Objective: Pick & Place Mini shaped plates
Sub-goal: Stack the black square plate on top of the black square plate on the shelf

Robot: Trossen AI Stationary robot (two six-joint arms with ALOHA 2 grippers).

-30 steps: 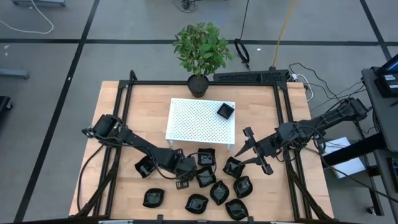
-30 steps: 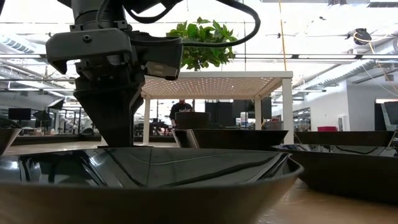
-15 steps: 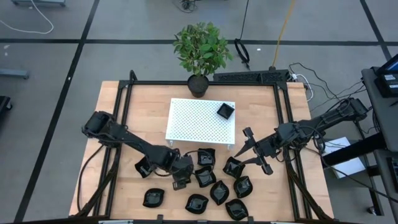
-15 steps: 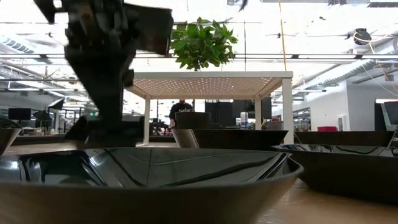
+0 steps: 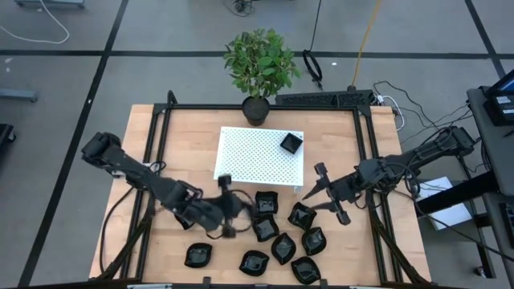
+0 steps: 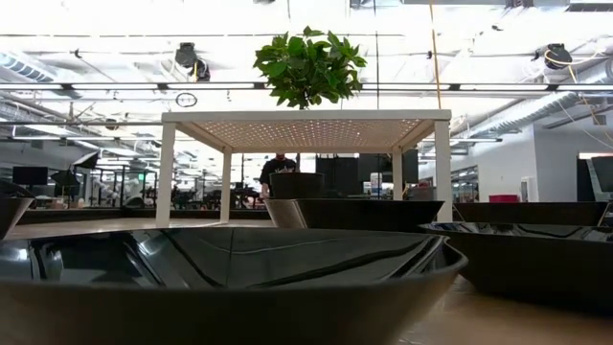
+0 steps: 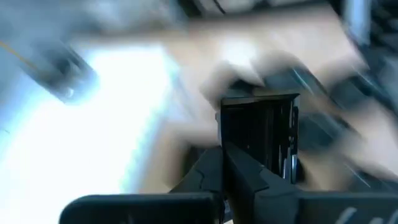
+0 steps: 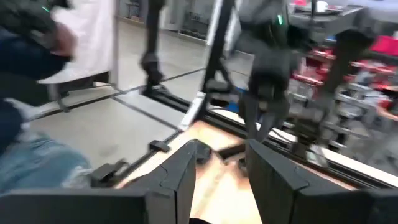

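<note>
Mini plate (image 7: pixel 261 132), square, pinched by its edge in the shut left gripper (image 5: pixel 224 207), just off the near edge of the white platform (image 5: pixel 249 152). Likely drop spot ahead, toward the plant (image 5: pixel 261 63). Right gripper (image 5: pixel 324 195) empty, fingers apart, beside the platform's right corner.

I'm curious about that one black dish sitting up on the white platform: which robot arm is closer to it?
The right. Its end effector waits just off the platform's corner below the dish; the left end effector is farther, beyond the platform's opposite near corner.
</note>
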